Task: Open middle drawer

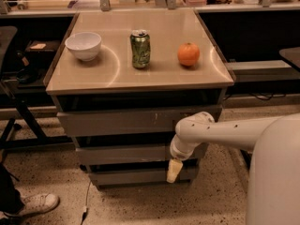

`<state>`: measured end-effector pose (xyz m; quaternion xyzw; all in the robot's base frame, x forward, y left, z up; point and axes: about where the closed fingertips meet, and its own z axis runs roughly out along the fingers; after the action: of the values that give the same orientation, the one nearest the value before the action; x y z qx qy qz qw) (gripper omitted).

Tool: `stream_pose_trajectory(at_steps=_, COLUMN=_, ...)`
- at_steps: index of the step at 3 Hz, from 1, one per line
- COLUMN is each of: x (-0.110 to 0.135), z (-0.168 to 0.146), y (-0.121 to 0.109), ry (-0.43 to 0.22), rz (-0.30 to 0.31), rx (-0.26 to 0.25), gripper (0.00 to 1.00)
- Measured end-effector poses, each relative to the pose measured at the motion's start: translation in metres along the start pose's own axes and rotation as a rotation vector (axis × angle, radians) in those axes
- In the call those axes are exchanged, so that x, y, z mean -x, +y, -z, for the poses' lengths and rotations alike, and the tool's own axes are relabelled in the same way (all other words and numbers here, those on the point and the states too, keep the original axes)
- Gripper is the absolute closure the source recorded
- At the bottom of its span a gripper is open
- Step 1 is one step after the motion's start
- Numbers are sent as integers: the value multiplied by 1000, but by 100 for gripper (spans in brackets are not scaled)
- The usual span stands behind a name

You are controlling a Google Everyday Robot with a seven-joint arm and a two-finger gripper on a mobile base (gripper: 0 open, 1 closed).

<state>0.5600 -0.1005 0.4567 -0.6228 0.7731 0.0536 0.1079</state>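
The middle drawer (122,153) is the wide, plain grey front in the middle of the cabinet's three fronts, with a dark gap above it. None of its inside shows. My gripper (174,170) hangs from the white arm (220,132), which reaches in from the right. Its cream tip points down in front of the right end of the lowest front (136,176), just below the middle drawer's lower edge.
On the cabinet top (117,76) stand a white bowl (83,45), a green can (140,48) and an orange (188,54). The taller scratched front (117,122) is above the middle drawer. A person's shoe (35,205) is on the floor at the lower left, and a chair base (18,121) stands at the left.
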Motion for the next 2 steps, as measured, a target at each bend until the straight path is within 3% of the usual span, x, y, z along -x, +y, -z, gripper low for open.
stream_pose_trajectory(at_steps=2, x=4, z=-18, y=-30, ry=-29, rz=-40, rx=-45, gripper=0)
